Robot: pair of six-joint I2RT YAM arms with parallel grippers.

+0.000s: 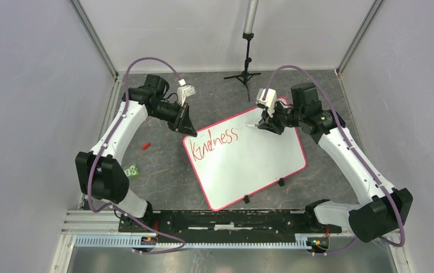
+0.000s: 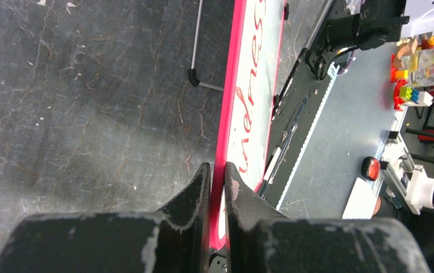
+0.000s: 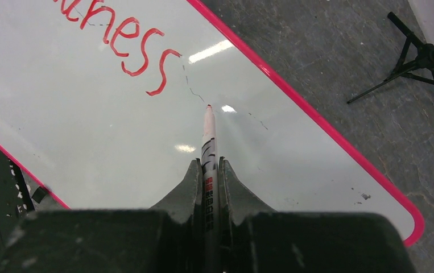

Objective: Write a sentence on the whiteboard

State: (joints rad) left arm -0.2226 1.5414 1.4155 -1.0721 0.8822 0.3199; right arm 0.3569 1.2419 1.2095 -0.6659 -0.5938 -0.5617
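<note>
Two claws grip: the left gripper (image 2: 218, 170) pinches the whiteboard (image 1: 254, 165) by its pink rim; the right gripper (image 3: 209, 166) clamps a marker (image 3: 208, 133), with the sentence (image 1: 211, 144), only "Kindness", just ahead-left of its tip

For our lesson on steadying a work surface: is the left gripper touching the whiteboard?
Touching. Left wrist view: left gripper pinches the whiteboard rim between both fingers.
</note>
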